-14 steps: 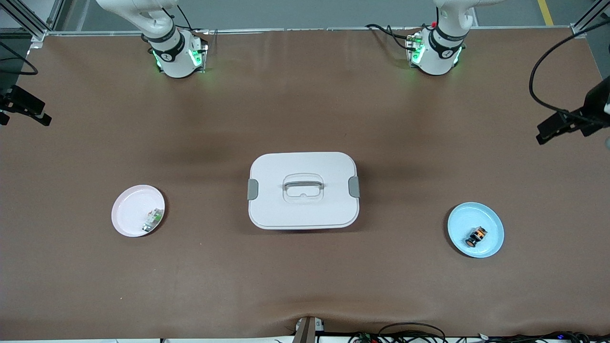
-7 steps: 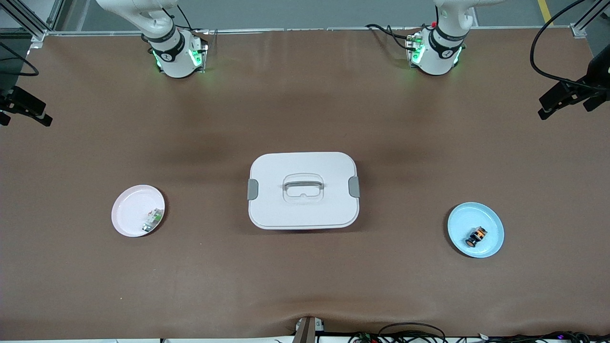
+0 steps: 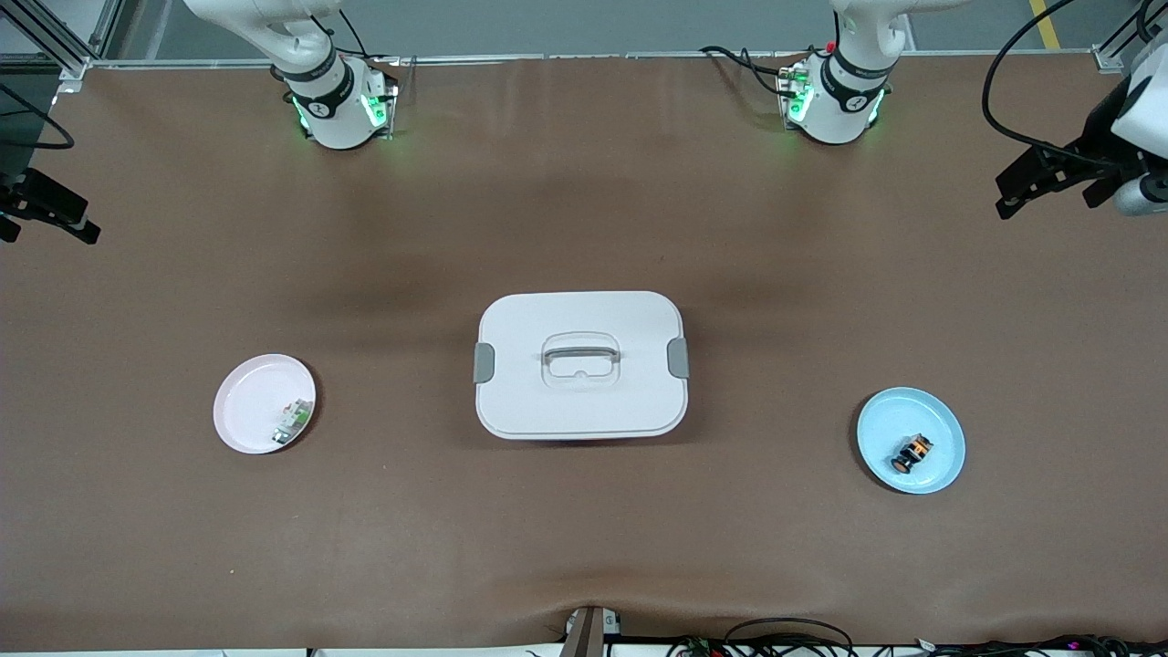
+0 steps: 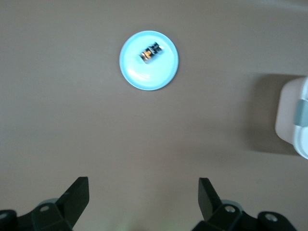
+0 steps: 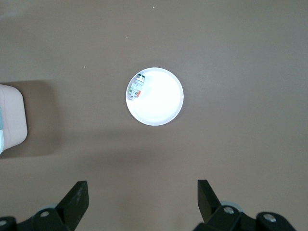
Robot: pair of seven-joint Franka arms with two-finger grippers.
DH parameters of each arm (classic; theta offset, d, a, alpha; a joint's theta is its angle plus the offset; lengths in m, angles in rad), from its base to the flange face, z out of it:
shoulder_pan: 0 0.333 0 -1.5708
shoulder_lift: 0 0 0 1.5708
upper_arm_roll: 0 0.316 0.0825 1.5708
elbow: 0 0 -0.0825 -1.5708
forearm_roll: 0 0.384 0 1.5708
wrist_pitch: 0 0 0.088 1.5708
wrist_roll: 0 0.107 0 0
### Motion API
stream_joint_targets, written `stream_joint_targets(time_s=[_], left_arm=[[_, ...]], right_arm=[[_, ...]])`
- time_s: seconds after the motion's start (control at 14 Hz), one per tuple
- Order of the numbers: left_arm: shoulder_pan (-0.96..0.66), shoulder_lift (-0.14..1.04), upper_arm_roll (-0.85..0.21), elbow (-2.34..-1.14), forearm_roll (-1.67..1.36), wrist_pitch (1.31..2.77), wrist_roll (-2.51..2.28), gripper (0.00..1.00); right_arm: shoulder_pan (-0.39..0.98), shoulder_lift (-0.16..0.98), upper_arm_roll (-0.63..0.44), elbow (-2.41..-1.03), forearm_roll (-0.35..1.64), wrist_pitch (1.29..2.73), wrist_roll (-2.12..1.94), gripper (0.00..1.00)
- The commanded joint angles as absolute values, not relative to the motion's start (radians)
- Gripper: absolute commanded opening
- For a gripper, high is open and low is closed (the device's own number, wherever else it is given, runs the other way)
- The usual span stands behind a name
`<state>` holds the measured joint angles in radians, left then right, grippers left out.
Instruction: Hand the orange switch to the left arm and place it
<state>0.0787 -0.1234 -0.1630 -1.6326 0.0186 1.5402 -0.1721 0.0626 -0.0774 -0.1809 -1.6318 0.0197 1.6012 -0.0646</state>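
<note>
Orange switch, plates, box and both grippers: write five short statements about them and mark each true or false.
1. The orange switch lies on the blue plate. True.
2. The box has its lid off. False: the lid is on, handle recessed in it.
3. The left gripper holds the switch. False: its jaws are open and empty, high over bare table.
4. The pink plate holds a green-and-white component. True.
5. The right gripper is shut. False: its jaws are open.
</note>
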Motion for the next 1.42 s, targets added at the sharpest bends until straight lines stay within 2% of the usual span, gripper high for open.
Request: stream_joint_targets(time_s=[0.0, 0.57, 1.35], left_arm=[[0.090, -0.152, -0.163, -1.640, -0.017, 1.513, -0.130, 1.00], [0.092, -0.120, -0.155, -1.589, -0.017, 1.493, -0.084, 1.00], [0.094, -0.112, -0.158, -1.578, -0.015, 1.490, -0.086, 1.00]], right_arm=[[0.057, -0.063, -0.179, -1.603, 0.012, 1.586, -0.067, 1.00], [0.055, -0.063, -0.179, -1.603, 0.012, 1.586, -0.067, 1.00], [0.057, -0.058, -0.179, -1.603, 0.012, 1.586, -0.067, 1.00]])
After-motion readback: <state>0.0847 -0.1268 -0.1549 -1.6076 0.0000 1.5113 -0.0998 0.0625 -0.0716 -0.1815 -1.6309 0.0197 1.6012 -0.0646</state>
